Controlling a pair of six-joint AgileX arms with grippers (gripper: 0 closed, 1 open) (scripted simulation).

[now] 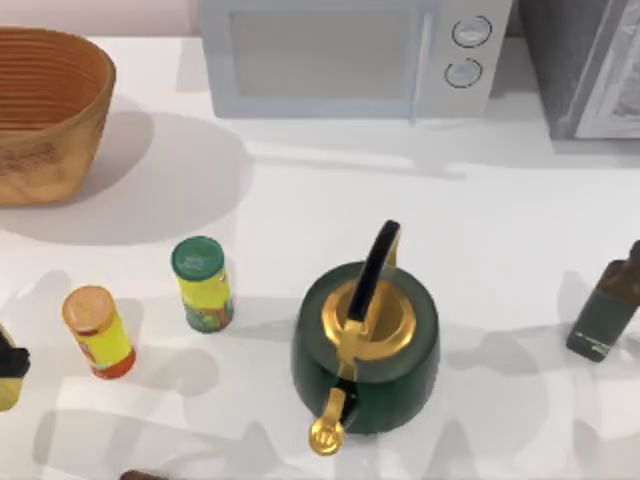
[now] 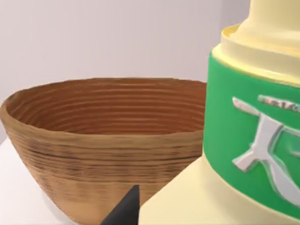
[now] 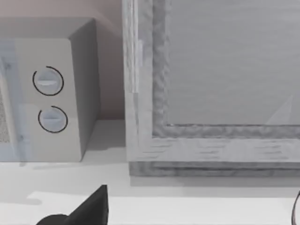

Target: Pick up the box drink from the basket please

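Box drink (image 2: 248, 140) out of the basket (image 1: 45, 110), grip not confirmed.

Looks mostly done, at a guess: carton parked at the top view's left edge, in front of the basket and well apart from it, right up against the left tool (image 1: 9, 360). No telling whether that tool is clamped on it or just alongside, and no telling whether the carton is lifted or standing on the worktop (image 1: 300, 200). Still to do if not gripped: close up and raise it. Carton cut off by the frame from above and cropped in the left wrist view too; basket floor hidden behind its own wall. Right tool (image 3: 194, 218) idle facing the grey cabinet, can't tell if apart or together.
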